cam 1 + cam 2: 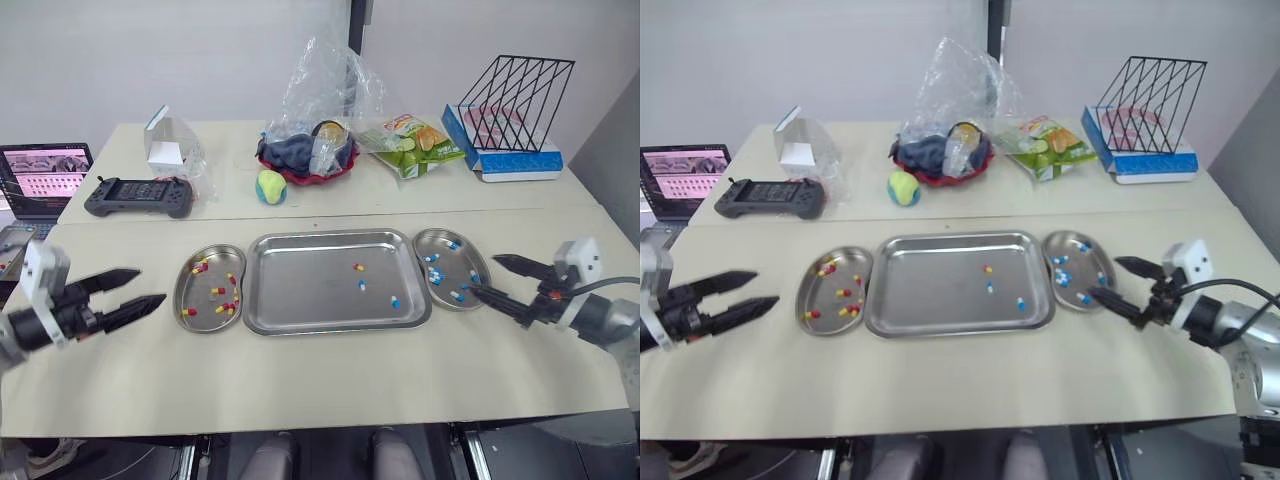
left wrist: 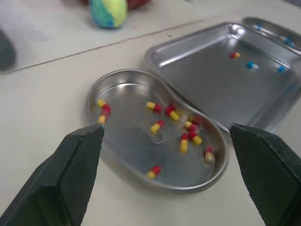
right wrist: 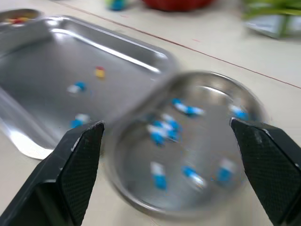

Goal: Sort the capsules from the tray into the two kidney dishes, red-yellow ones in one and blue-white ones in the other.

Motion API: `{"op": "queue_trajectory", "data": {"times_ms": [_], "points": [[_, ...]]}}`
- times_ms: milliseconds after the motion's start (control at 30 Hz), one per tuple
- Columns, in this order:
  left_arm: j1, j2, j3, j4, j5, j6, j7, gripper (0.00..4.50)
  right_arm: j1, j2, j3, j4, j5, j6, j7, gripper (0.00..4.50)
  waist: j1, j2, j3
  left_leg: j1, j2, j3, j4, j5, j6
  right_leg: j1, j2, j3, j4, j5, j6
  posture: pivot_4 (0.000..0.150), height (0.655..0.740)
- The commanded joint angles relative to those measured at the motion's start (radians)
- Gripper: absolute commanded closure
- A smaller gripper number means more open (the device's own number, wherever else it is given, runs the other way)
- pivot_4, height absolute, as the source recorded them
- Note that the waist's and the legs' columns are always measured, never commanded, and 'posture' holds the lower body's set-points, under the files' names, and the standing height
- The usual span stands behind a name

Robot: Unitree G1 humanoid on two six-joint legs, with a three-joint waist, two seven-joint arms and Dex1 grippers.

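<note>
The steel tray (image 1: pixel 300 300) in the middle of the table holds one red-yellow capsule (image 1: pixel 358 267) and two blue-white capsules (image 1: pixel 362 285) (image 1: pixel 394 301). The left kidney dish (image 1: pixel 197 310) holds several red-yellow capsules (image 2: pixel 155 108). The right kidney dish (image 1: pixel 425 240) holds several blue-white capsules (image 3: pixel 162 131). My left gripper (image 1: pixel 128 295) hovers open just left of the left dish, with nothing between its fingers. My right gripper (image 1: pixel 495 278) is open and empty at the right dish's outer edge.
Behind the tray lie a yellow-green ball (image 1: pixel 270 186), a red bowl with cloth and a plastic bag (image 1: pixel 312 150), a snack packet (image 1: pixel 410 142), a black wire rack (image 1: pixel 512 100) on a blue box, a game controller (image 1: pixel 139 196) and a laptop (image 1: pixel 44 176).
</note>
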Motion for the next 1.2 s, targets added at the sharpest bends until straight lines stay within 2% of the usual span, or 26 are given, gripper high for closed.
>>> {"op": "queue_trajectory", "data": {"times_ms": [33,167,433,967,1067,1200], "points": [[-0.005,-0.022,0.105,0.011,-0.036,-0.119,0.05,0.04,-0.011,-0.001,-0.033,0.063,-0.031,-0.101,0.006,0.0,0.004,0.0,0.0,0.0,0.0,0.0,0.0,0.0,0.0,0.0,0.0,-0.001,0.0,0.0,-0.001,0.15,0.74],[0.0,-0.049,0.122,0.047,-0.014,-0.207,0.103,0.04,-0.016,0.003,-0.039,0.099,-0.034,-0.131,0.006,0.0,0.005,0.0,0.0,0.001,0.0,0.001,0.0,-0.002,0.003,0.001,-0.001,-0.001,0.0,0.001,-0.001,0.15,0.74],[0.012,-0.048,0.075,0.069,-0.006,-0.286,0.118,0.04,-0.016,0.012,-0.04,0.068,-0.024,-0.119,-0.009,0.0,0.002,0.0,0.0,0.001,0.0,0.001,0.0,-0.002,0.004,0.001,0.0,0.0,0.0,0.001,-0.002,0.15,0.74],[0.001,-0.015,0.009,0.094,-0.023,-0.303,0.067,0.04,-0.006,-0.017,-0.063,0.052,-0.025,-0.106,0.008,0.0,0.001,0.0,0.0,0.001,0.0,0.001,-0.001,-0.003,0.004,0.001,0.0,0.0,0.0,0.001,-0.002,0.15,0.74],[-0.007,-0.001,0.001,0.108,-0.024,-0.306,0.049,0.04,-0.016,-0.015,-0.064,0.017,0.014,-0.053,0.016,0.0,0.001,0.0,0.0,0.001,0.0,0.001,-0.001,-0.003,0.004,0.001,0.001,0.0,0.0,0.001,-0.002,0.15,0.74],[0.005,0.016,-0.01,0.074,-0.063,-0.248,0.015,0.04,-0.019,-0.023,-0.029,-0.117,0.106,0.095,0.051,0.0,0.001,0.0,0.0,0.001,0.0,0.001,-0.001,-0.003,0.004,0.001,0.001,0.0,0.0,0.001,-0.002,0.15,0.74]]}}
